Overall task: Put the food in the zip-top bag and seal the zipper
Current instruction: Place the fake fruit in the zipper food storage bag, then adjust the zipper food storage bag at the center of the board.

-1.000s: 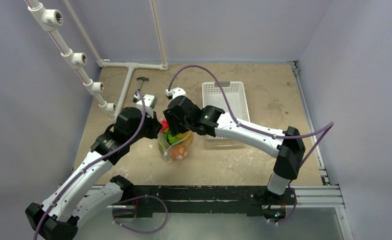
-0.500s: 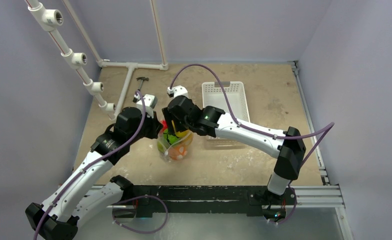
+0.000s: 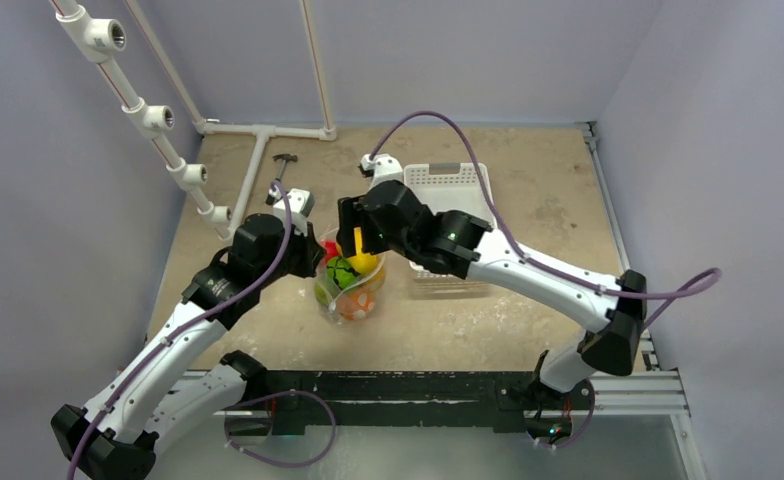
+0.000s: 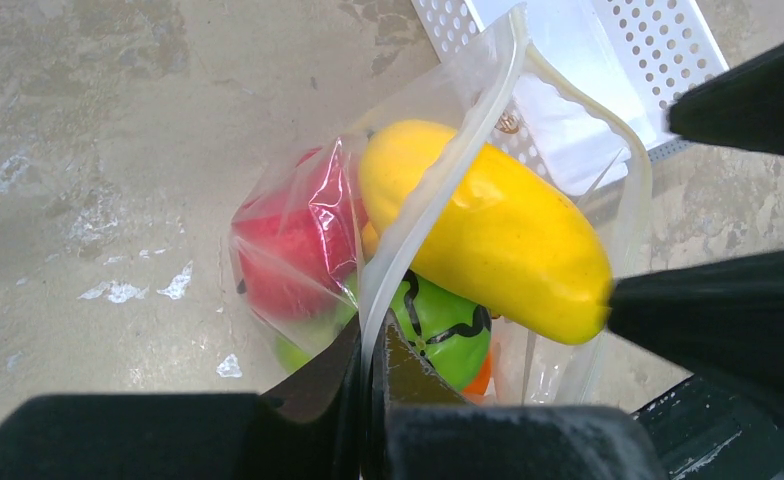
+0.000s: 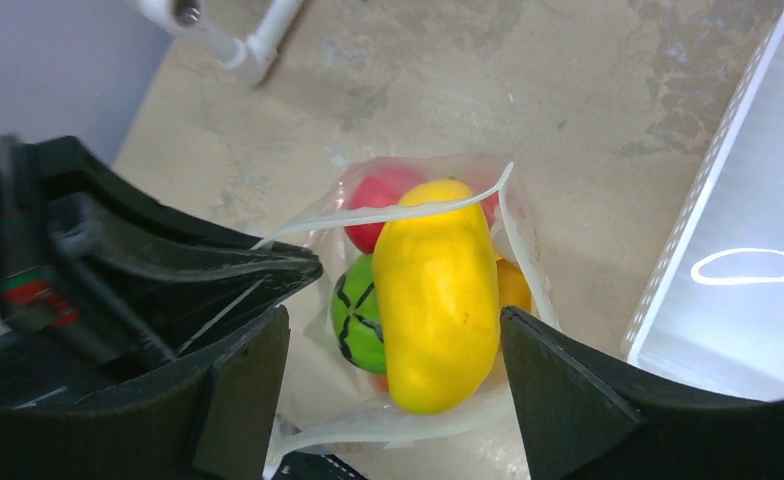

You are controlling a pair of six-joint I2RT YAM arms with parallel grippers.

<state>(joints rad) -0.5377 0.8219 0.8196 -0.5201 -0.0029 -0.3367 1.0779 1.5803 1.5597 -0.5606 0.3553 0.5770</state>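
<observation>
The left pincer (image 4: 368, 395), clenched on the zipper (image 4: 438, 170), holds the zip-top bag (image 4: 288, 250) open-mouthed. The right pincer (image 5: 390, 325), released and now lifted clear, hangs directly above the yellow fruit (image 5: 438, 290), newly lodged in that mouth beside the green fruit (image 5: 356, 315) and the red fruit (image 5: 373, 195). Beyond its right finger, the basket (image 5: 728, 200) stands on the counter (image 5: 568, 100). The yellow fruit probably needs settling before sealing.

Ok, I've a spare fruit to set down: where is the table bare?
Bare: the table right of the basket, and the strip between the bag and the near edge. Crowded: mid-table, where the left gripper pinches the bag's rim and the right gripper hangs open over it; pipes far left.
</observation>
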